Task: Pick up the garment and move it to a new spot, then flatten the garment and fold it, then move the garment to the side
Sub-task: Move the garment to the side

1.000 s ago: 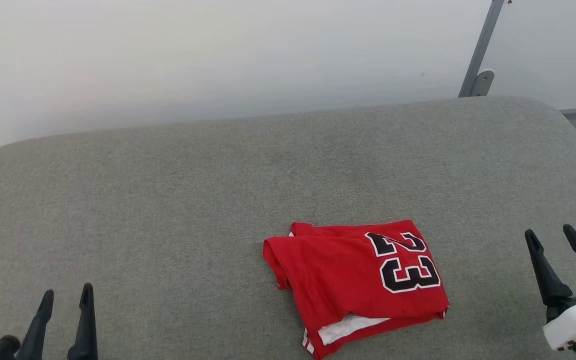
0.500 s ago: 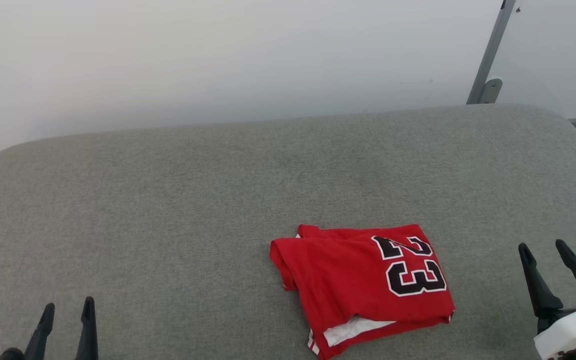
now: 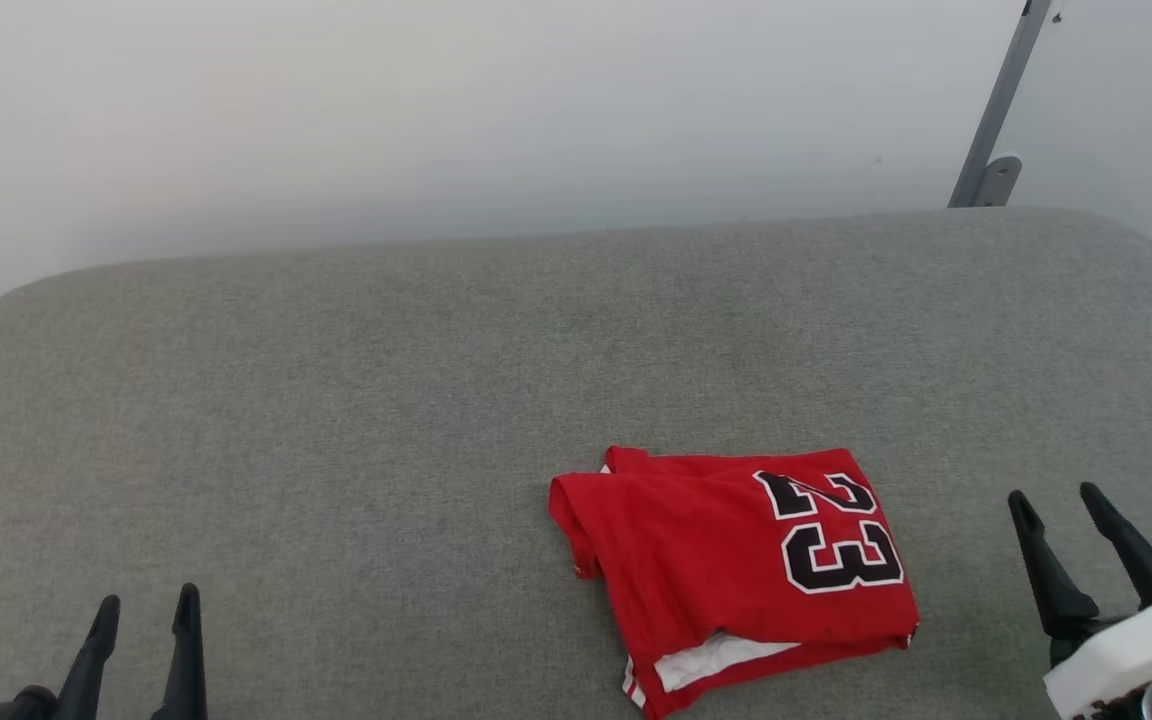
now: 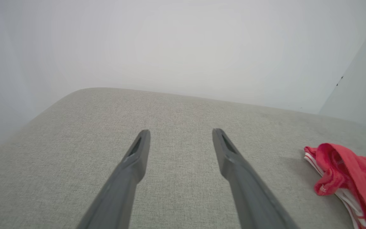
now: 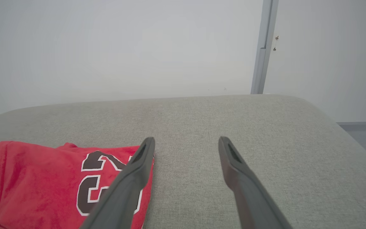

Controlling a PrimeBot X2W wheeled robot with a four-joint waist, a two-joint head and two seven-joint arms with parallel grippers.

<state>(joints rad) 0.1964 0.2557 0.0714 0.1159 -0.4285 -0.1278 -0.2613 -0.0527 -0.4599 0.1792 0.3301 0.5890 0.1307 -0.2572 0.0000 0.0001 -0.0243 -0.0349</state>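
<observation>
Red garment (image 3: 726, 570) left of right gripper (image 3: 1052, 492), apart

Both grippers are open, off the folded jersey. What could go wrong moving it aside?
The garment looks loosely folded: a white layer pokes out at its near edge, so a one-corner pinch may lift only the top layer and undo it. Dragging it over the gray cushion with the right gripper alone, the left gripper being far off, could bunch it.
</observation>
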